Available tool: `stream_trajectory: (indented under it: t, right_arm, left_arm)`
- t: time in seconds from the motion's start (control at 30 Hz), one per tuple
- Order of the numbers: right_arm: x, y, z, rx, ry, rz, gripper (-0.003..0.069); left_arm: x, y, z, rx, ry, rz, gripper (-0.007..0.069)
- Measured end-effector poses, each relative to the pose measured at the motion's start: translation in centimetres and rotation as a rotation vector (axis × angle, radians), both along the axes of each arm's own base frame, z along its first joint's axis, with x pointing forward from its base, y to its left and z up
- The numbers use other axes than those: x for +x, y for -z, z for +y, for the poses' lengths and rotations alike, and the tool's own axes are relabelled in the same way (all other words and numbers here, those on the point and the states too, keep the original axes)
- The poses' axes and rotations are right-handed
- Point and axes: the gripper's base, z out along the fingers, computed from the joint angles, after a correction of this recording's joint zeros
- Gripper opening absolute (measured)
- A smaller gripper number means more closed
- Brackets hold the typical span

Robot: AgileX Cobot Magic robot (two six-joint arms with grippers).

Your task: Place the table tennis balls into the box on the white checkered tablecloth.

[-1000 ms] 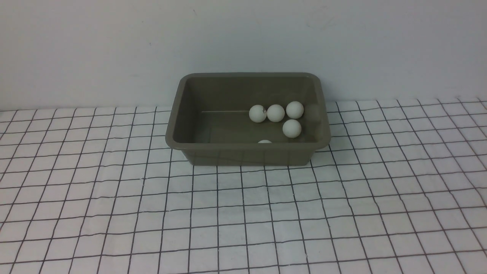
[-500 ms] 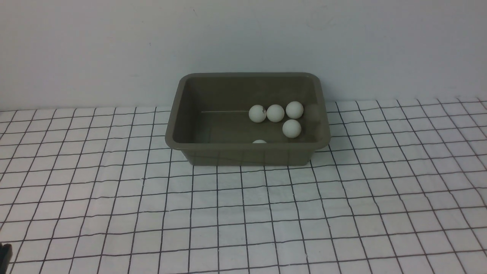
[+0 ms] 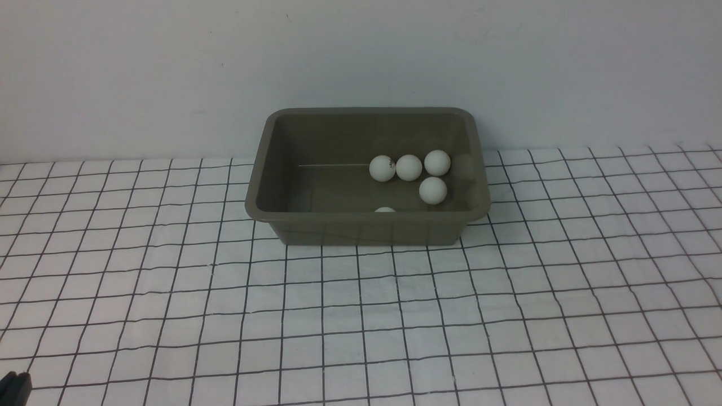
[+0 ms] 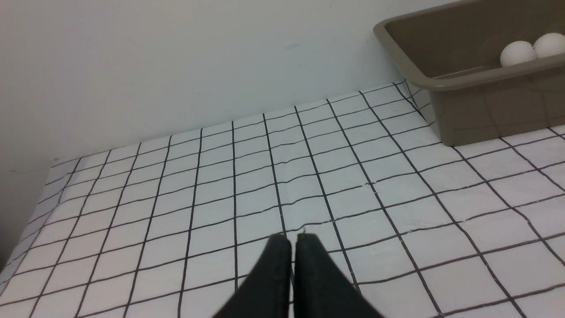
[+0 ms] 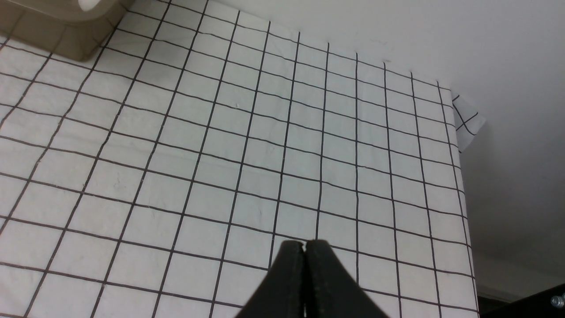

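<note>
Inside the box [image 3: 293, 186] at the far middle of the tablecloth [image 3: 361, 316] lie five visible balls [image 3: 409, 167]; none shows outside. Left tool [image 4: 293, 238] and right tool [image 5: 305, 244] are both clenched, empty, near edge; best just retreat without nudging anything

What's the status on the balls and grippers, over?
Left gripper and right gripper shut, holding nothing. Five balls visible in box. None on cloth.

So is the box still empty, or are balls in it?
Not empty: the box holds five visible balls, one half hidden behind its near wall.
</note>
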Motion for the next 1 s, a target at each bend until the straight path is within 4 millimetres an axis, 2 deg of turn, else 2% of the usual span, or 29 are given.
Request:
stream_trajectory:
  t: [0.57,0.77,0.87,0.9,0.93,0.97,1.0]
  right_arm:
    - [0.0,-0.1,0.0,0.010,0.012,-0.014,-0.0017]
    - [1.1,-0.4,0.8,0.186,0.062,-0.254,-0.0017]
    - [1.6,1.7,1.2,0.274,0.056,-0.426,-0.0017]
    - [1.8,3.1,1.3,0.291,0.058,-0.442,-0.0017]
    - [1.7,3.4,1.3,0.298,0.057,-0.473,-0.0017]
    - [1.8,5.3,1.3,0.313,0.062,-0.482,-0.0017]
    - [1.7,5.8,1.3,0.318,0.062,-0.507,-0.0017]
  left_arm:
    - [0.0,0.0,0.0,0.000,0.000,0.001,-0.0004]
    - [0.0,0.0,0.0,0.000,0.000,0.001,-0.0004]
    - [0.0,0.0,0.0,0.000,0.000,0.001,-0.0004]
    - [0.0,0.0,0.0,0.000,0.000,0.001,-0.0004]
    - [0.0,0.0,0.0,0.000,0.000,0.001,-0.0004]
    - [0.0,0.0,0.0,0.000,0.000,0.001,-0.0004]
    - [0.0,0.0,0.0,0.000,0.000,0.001,-0.0004]
